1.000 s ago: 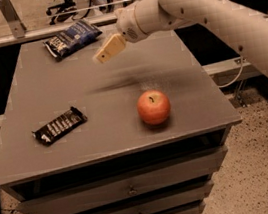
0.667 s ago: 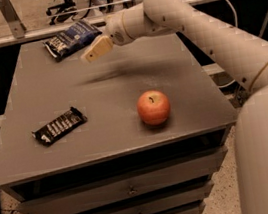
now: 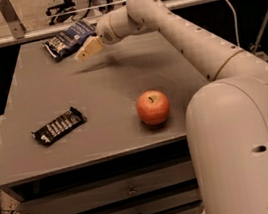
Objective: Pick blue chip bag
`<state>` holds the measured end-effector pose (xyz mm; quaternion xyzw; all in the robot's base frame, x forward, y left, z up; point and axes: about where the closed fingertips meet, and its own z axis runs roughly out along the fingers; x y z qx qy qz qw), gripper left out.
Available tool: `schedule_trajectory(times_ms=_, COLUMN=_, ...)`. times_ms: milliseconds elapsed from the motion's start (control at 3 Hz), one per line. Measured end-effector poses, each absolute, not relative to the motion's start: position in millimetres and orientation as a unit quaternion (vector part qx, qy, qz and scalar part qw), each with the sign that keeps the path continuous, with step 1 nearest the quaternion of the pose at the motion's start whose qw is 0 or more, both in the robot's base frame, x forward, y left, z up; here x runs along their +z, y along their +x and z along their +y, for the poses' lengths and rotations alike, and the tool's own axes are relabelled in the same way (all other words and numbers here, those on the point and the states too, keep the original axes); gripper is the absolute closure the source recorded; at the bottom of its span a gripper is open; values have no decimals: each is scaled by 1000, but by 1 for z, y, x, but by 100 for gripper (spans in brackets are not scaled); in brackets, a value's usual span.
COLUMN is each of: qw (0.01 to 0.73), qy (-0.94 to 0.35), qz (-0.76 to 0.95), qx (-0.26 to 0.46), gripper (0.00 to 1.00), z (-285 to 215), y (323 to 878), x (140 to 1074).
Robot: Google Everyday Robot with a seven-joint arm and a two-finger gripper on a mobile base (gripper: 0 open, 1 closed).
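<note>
The blue chip bag (image 3: 68, 39), dark blue with white lettering, lies flat at the far left corner of the grey table (image 3: 45, 92). My gripper (image 3: 87, 50), with tan fingers, hangs just above the table right beside the bag's near right end, reaching in from the right on the long white arm (image 3: 183, 35). It holds nothing that I can see.
A red apple (image 3: 153, 107) stands near the table's front right. A black candy bar wrapper (image 3: 59, 126) lies at the front left. Drawers sit under the table top. A rail and office chairs stand behind the table.
The gripper has moved left and toward the far corner, closing in on the blue chip bag. The bag, apple and candy bar have not moved.
</note>
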<state>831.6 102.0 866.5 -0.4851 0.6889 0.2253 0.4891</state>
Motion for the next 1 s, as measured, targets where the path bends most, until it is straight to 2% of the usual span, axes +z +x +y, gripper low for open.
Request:
schedule_trajectory(times_ms=333, qw=472, qy=-495, qz=702, qx=200, gripper=0, z=102, y=847, x=849)
schedule_trajectory(times_ms=1000, qw=485, qy=-472, qz=713, qx=182, gripper=0, z=96, y=874, x=841)
